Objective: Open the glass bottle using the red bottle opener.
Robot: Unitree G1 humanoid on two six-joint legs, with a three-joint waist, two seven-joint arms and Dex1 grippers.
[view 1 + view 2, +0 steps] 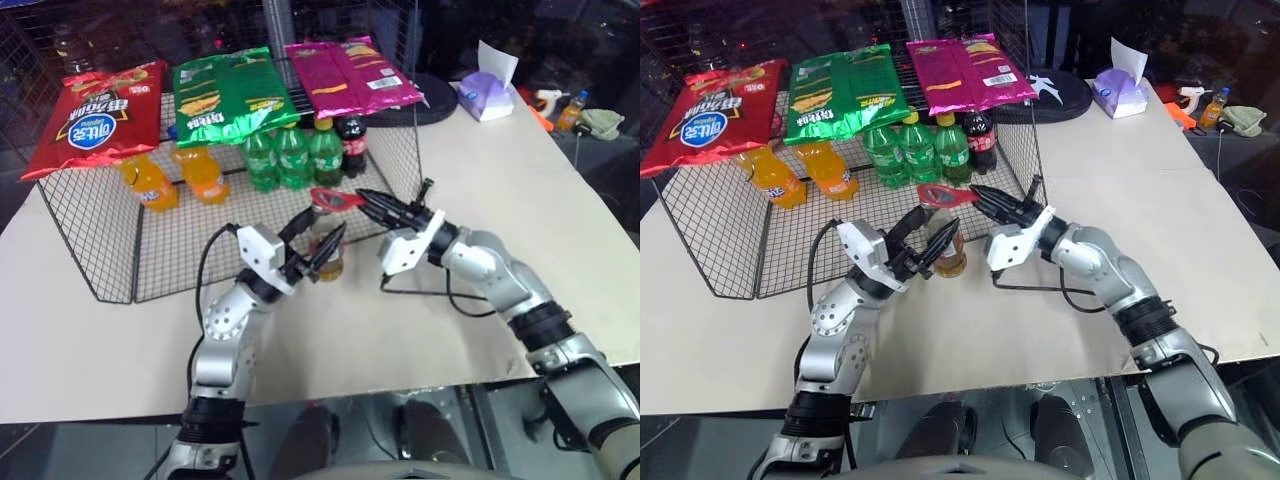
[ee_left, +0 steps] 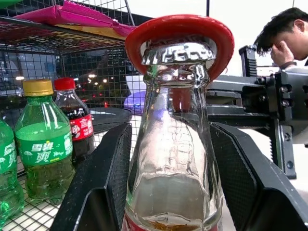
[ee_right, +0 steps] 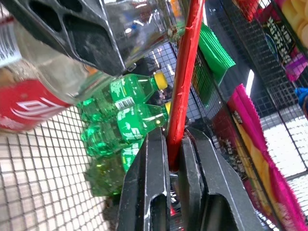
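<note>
The glass bottle (image 1: pixel 327 252) stands upright on the table just in front of the wire rack, with amber liquid low inside it. My left gripper (image 1: pixel 318 243) is shut on the bottle (image 2: pixel 173 159), one black finger (image 2: pixel 96 187) on each side of its body below the neck. The red bottle opener (image 1: pixel 336 198) lies flat over the bottle's top. Its ring (image 2: pixel 180 29) sits around the crown cap (image 2: pixel 177 52). My right gripper (image 1: pixel 366 202) is shut on the opener's handle (image 3: pixel 185 72), reaching in from the right at cap height.
A wire rack (image 1: pixel 100 250) behind the bottle holds green bottles (image 1: pixel 292 155), a cola bottle (image 1: pixel 352 145) and orange bottles (image 1: pixel 150 185), with snack bags (image 1: pixel 230 95) on top. A tissue box (image 1: pixel 486 95) stands far right. A person (image 2: pixel 284 33) is beyond the table.
</note>
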